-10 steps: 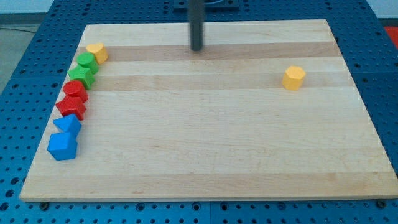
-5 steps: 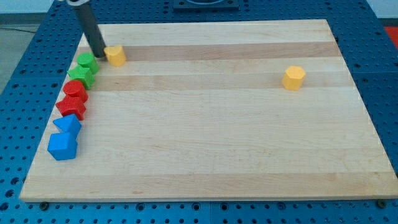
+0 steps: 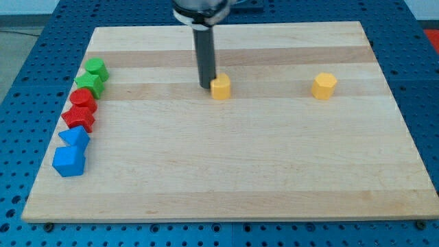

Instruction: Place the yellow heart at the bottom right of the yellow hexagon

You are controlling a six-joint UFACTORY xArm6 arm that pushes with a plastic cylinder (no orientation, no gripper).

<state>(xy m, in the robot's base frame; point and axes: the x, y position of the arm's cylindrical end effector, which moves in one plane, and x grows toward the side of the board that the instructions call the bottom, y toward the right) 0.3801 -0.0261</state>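
In the camera view, my tip [image 3: 206,86] rests on the tabletop [image 3: 226,171], touching the view's left side of the yellow heart [image 3: 220,88]. The end effector is a plain rod: it has nothing to open and holds nothing. The heart sits near the board's upper middle, well apart from the yellow hexagon [image 3: 324,86] at the view's right. Two green, two red and two blue blocks line the left edge.
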